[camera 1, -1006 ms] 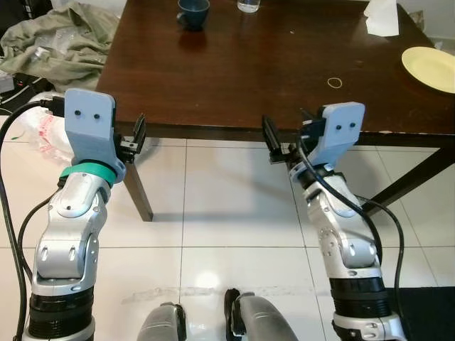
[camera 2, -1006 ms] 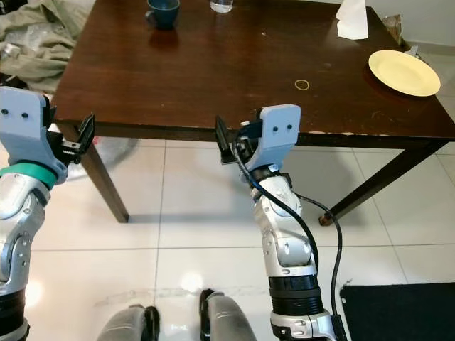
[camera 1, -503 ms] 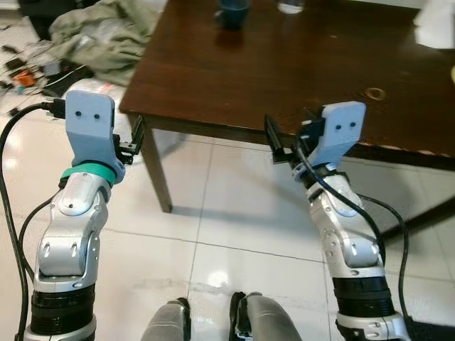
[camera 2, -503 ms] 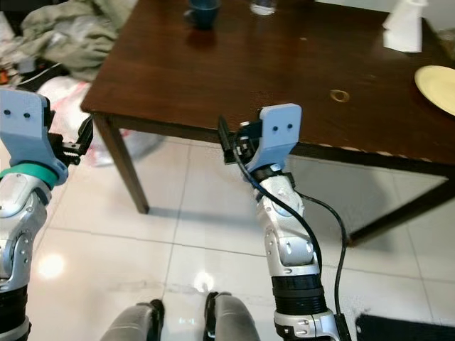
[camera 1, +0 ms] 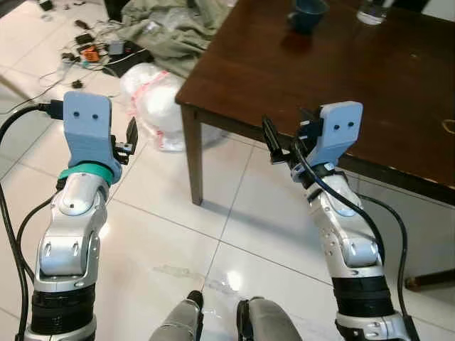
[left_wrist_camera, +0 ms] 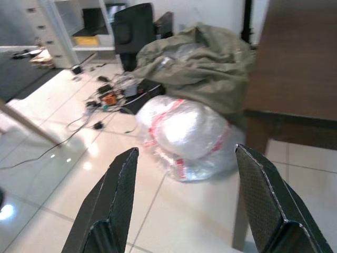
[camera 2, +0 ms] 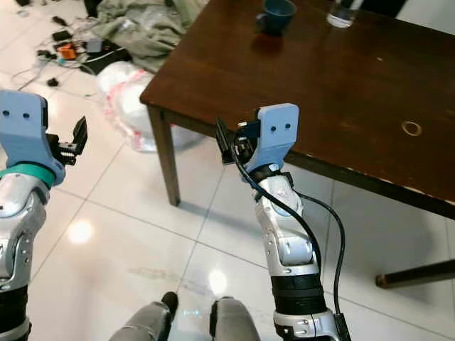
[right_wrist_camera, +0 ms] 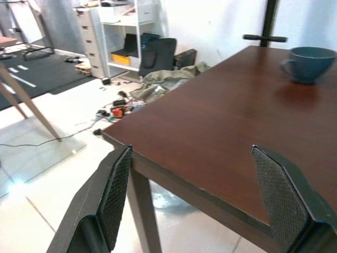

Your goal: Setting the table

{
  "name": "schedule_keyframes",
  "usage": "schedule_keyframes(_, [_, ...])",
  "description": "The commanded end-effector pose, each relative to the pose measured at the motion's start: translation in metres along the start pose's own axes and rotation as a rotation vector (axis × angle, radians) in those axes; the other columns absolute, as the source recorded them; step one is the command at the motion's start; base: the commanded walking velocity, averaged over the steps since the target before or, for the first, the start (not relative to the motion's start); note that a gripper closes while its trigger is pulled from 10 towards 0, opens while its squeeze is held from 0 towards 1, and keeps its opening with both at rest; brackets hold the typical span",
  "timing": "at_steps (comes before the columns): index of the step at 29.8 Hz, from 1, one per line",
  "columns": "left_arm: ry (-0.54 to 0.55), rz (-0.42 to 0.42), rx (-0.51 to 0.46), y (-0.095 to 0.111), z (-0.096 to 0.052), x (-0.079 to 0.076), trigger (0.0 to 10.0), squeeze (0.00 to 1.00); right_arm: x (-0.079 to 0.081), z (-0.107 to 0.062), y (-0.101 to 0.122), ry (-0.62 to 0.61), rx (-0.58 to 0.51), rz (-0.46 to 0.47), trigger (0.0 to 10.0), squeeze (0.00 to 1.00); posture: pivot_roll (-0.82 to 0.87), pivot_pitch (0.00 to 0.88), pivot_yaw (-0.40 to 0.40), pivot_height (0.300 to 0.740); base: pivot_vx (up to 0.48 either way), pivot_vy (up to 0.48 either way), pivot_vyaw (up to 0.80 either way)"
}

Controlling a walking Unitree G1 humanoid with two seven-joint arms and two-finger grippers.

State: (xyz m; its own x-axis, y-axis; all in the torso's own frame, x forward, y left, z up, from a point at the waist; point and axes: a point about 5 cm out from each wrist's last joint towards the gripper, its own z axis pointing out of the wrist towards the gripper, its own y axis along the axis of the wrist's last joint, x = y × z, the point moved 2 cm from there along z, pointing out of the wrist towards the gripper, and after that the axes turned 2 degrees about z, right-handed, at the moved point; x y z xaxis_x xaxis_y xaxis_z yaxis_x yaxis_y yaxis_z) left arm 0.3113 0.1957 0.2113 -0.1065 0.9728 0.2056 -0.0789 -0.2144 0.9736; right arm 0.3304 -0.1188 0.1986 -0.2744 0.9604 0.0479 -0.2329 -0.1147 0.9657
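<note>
A dark wooden table [camera 1: 355, 78] stands ahead and to my right. On its far side sit a blue cup [camera 1: 308, 14] and a clear glass [camera 1: 373, 11]; a small ring [camera 2: 411, 128] lies near the front edge. My right gripper [camera 1: 274, 142] hovers just off the table's near corner, open, holding nothing; the right wrist view looks over the tabletop [right_wrist_camera: 237, 121] to the cup [right_wrist_camera: 308, 57]. My left gripper [camera 1: 131, 135] is raised over the floor to the left of the table, open and empty, its fingers [left_wrist_camera: 118, 195] framing a white plastic bag [left_wrist_camera: 189, 134].
A heap of green cloth [camera 1: 170, 32] and the plastic bag [camera 1: 156, 106] lie on the floor left of the table, near its leg [camera 1: 192, 163]. Cables and small gadgets [camera 1: 89, 53] are scattered beyond. White tiles [camera 1: 234, 227] spread below me, my feet at the bottom.
The whole picture has swung left: the table now sits to the right, and the yellow plate and the white napkin have left the frame. Both arms keep their pose.
</note>
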Motion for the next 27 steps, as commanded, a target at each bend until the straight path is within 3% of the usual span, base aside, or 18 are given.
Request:
schedule_keyframes(1, [0.005,0.003,0.038,-0.0089,0.0,-0.0013,10.0,0.0,0.0011,-0.0015,-0.0015,0.002,-0.003,0.005,10.0,0.0,-0.09,0.065,0.018,0.74,0.0,0.0,0.8])
schedule_keyframes(27, [0.013,0.03,0.056,-0.0118,0.0023,-0.0017,10.0,0.0,-0.001,-0.0013,-0.0008,-0.012,-0.006,0.004,10.0,0.0,-0.09,0.067,0.022,0.74,0.0,0.0,0.8])
